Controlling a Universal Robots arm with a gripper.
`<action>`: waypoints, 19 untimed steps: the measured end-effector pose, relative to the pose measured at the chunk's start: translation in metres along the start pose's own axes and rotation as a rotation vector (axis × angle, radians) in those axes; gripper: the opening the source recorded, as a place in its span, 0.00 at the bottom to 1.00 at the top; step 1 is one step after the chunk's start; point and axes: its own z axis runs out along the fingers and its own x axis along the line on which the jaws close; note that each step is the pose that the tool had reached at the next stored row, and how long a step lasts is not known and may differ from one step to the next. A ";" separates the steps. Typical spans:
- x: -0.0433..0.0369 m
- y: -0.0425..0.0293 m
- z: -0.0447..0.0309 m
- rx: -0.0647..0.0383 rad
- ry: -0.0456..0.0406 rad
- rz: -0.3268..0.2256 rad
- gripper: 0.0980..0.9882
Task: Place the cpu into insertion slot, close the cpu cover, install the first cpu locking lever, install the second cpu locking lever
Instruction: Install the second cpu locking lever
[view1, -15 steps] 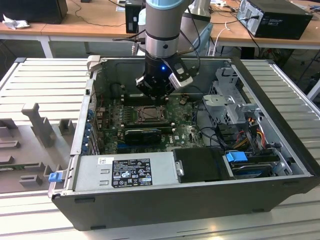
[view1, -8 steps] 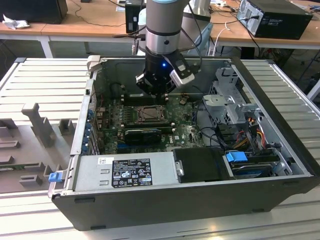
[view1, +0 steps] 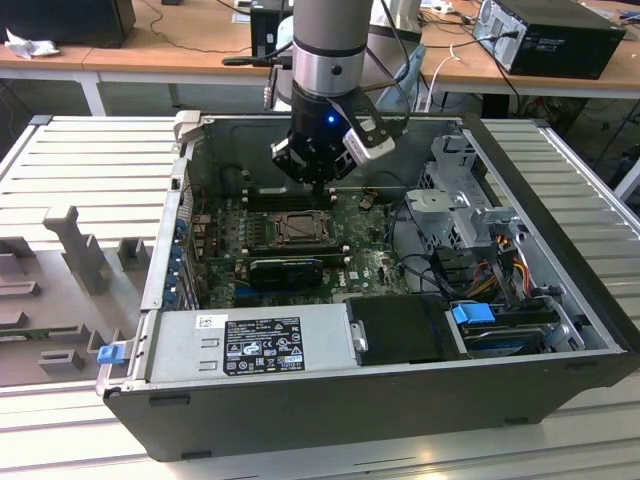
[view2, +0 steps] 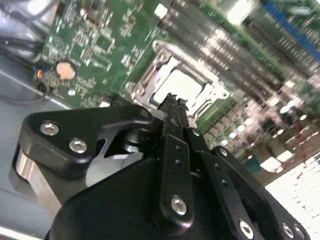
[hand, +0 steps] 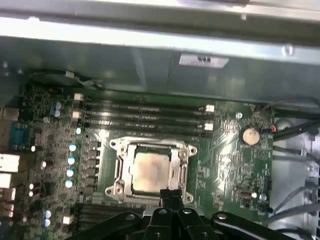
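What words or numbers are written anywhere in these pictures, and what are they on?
Black sticker on the grey metal box: print too small to read.
Small white sticker beside it: too small to read.
White label on the case wall in the first wrist view: too blurred to read.
Green circuit board: its tiny markings cannot be read.
So nothing can be quoted.

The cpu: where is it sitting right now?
In both wrist views the cpu lies flat in the insertion slot on the green board, beside the long black memory slots, with the gripper at the socket's edge, fingers together.
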 end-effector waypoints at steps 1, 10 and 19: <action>0.0003 -0.0035 -0.0001 0.000 -0.0001 0.000 0.01; 0.0025 -0.0244 0.0011 -0.010 -0.0008 0.000 0.01; 0.0031 -0.0366 0.0024 -0.120 -0.0070 0.002 0.01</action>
